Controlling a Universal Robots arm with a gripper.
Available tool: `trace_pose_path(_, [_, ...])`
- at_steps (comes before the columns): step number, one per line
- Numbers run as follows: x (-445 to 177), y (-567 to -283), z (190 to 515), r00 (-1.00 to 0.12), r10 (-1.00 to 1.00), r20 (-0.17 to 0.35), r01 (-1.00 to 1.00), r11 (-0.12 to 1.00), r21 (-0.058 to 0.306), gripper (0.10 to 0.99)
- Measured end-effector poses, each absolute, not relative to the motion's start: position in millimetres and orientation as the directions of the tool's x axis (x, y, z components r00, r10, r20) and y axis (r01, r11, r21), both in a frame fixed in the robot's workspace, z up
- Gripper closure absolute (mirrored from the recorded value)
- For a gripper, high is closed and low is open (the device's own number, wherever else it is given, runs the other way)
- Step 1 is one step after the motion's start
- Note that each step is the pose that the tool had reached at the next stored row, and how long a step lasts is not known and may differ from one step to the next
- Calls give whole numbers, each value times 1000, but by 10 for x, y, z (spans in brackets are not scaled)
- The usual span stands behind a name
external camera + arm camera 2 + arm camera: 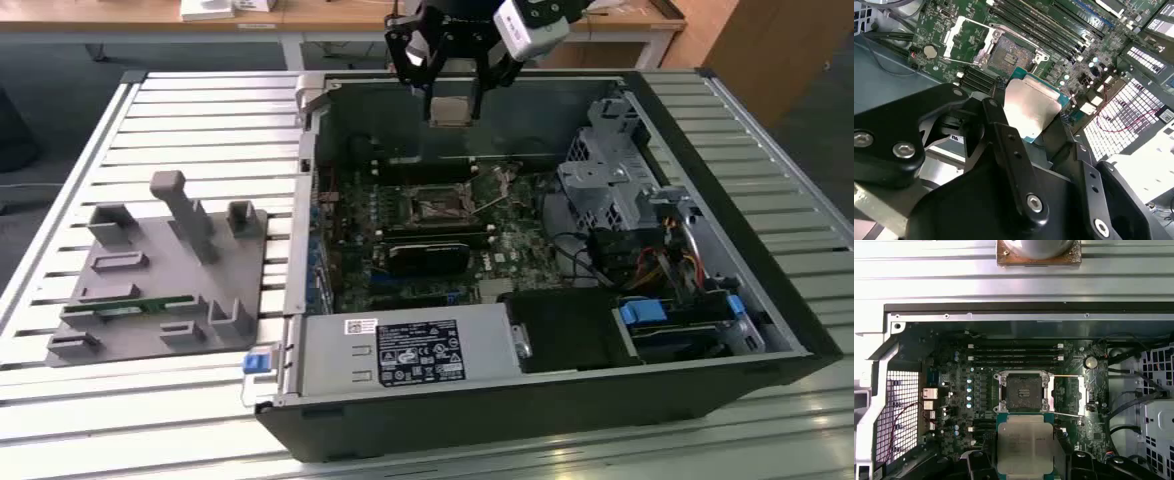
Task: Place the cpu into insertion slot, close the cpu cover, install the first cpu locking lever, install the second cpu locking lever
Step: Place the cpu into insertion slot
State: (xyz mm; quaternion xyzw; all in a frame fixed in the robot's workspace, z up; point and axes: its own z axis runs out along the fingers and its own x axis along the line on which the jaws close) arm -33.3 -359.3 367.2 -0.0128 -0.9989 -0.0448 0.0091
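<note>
Between the gripper's (453,98) fingers (1006,140) sits the cpu (1025,445), metal top showing, pinched by two opposite edges. It hangs high over the open case (534,410), well apart from the board (954,390). Slot (1022,391) lies bare on the board. Cover (1070,395) is flipped open just beside the slot.

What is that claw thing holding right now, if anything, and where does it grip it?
The gripper holds the cpu, its fingers pinching two opposite edges, clear of the board.
</note>
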Motion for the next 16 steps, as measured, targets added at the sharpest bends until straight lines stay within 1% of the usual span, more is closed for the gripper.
trace_pose_path(11, [-333, -3593, 3673, -999, 27, 19, 29, 996, 89, 545])
trace_pose_path(16, [-337, -3593, 3672, -997, 68, 19, 70, 994, 89, 545])
